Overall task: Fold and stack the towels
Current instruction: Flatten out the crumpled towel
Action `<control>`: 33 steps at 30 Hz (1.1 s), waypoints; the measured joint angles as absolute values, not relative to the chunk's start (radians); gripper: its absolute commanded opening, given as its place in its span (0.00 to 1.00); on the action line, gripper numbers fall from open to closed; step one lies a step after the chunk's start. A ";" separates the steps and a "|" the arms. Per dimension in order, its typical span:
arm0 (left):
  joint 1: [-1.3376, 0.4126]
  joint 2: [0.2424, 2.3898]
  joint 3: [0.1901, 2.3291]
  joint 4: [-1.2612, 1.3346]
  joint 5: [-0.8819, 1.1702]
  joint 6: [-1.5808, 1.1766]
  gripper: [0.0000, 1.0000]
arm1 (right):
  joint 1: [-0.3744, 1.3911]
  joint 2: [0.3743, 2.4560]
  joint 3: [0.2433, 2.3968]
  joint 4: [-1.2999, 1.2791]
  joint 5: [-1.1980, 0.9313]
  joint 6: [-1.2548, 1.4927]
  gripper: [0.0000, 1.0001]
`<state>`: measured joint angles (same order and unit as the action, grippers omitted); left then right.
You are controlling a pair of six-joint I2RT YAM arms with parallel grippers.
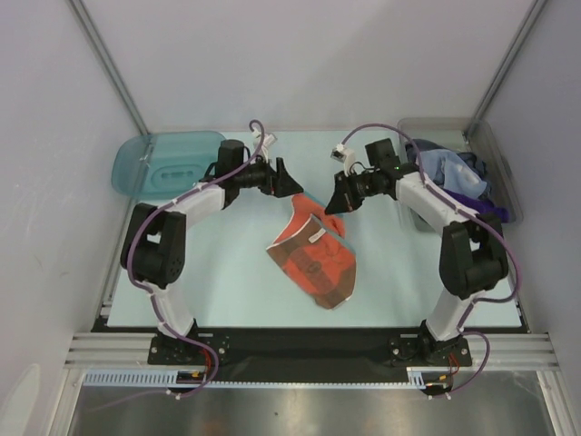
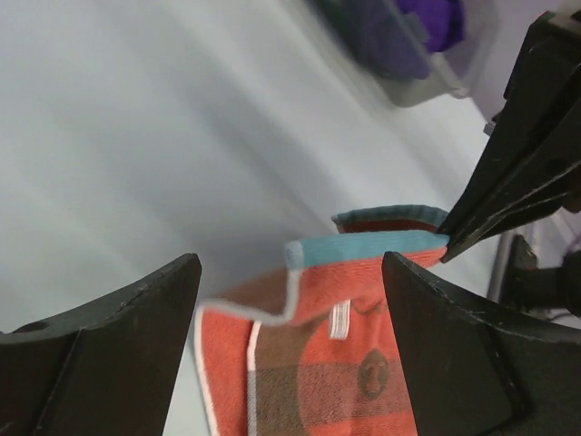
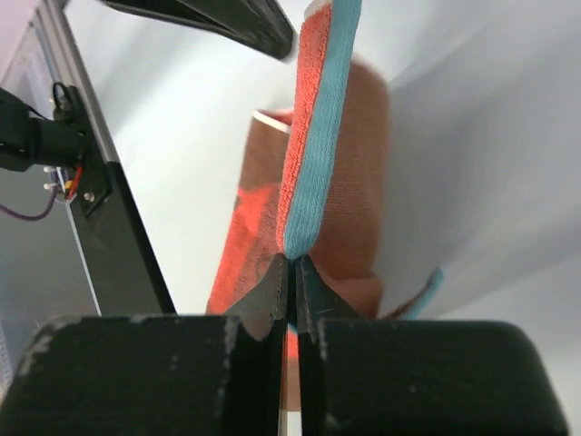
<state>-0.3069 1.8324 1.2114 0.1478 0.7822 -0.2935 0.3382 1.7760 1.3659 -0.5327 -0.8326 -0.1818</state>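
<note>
— What have the right fingers [image 3: 289,277] got?
— They're pinched tight on the teal-trimmed edge of the orange towel [image 1: 313,259], partway along that edge. That part is lifted. The rest droops down and lies rumpled on the desk [image 1: 218,272], in the middle between the two arms.
— And the left fingers [image 2: 136,318]?
— Spread wide, gripping nothing. They hang just beside the raised edge without touching it, and the hem shows in the gap between them.
— How do you reckon the cloth will behave?
— Light and limp, I'd say. It sags wherever it isn't held, so one pinch won't spread it flat. The hem looks the firmest part to take. I'd have the left side catch a far corner on that same trim, then draw the edge taut between both.
— Any slipping?
— The pile looks grippy, so I doubt it, though a thin bite could pull free.
— The other towels [image 1: 449,171]?
— Heaped in the clear bin [image 1: 481,136] at the far right, purple and pale blue among them. A teal tray [image 1: 168,163] sits far left.
</note>
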 measured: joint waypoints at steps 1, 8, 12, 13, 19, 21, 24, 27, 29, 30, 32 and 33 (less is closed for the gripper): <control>-0.307 1.844 1.226 0.160 0.825 -0.291 0.88 | 0.334 1.746 1.361 -0.533 -0.848 -0.186 0.00; -0.308 1.914 1.259 0.242 1.035 -0.317 0.83 | 0.316 1.738 1.362 -0.558 -0.874 -0.207 0.00; -0.312 1.919 1.259 0.257 1.098 -0.324 0.79 | 0.302 1.752 1.362 -0.570 -0.878 -0.211 0.00; -0.313 1.919 1.258 0.262 1.108 -0.325 0.79 | 0.299 1.752 1.362 -0.570 -0.881 -0.211 0.00; -0.323 1.934 1.264 0.247 1.130 -0.317 0.80 | 0.289 1.752 1.362 -0.570 -0.900 -0.211 0.00; -0.327 1.953 1.281 0.216 1.129 -0.304 0.76 | 0.289 1.752 1.362 -0.570 -0.905 -0.211 0.00; -0.330 1.979 1.311 0.178 1.129 -0.292 0.46 | 0.289 1.752 1.362 -0.570 -0.907 -0.211 0.00; -0.330 1.996 1.330 0.159 1.127 -0.291 0.17 | 0.289 1.752 1.362 -0.570 -0.907 -0.211 0.00; -0.330 1.996 1.332 0.153 1.129 -0.290 0.00 | 0.289 1.753 1.362 -0.570 -0.906 -0.210 0.00; -0.330 1.996 1.333 0.148 1.129 -0.287 0.00 | 0.288 1.754 1.362 -0.567 -0.906 -0.207 0.00; -0.329 1.995 1.339 0.130 1.124 -0.285 0.00 | 0.287 1.759 1.362 -0.562 -0.905 -0.196 0.12; -0.326 1.993 1.340 0.117 1.119 -0.282 0.00 | 0.287 1.762 1.362 -0.558 -0.904 -0.185 0.17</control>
<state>-0.3264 1.9934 1.3399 0.1165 1.1194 -0.2821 0.2867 1.7618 1.3624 -0.5579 -0.9039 -0.1852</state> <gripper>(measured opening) 0.015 0.055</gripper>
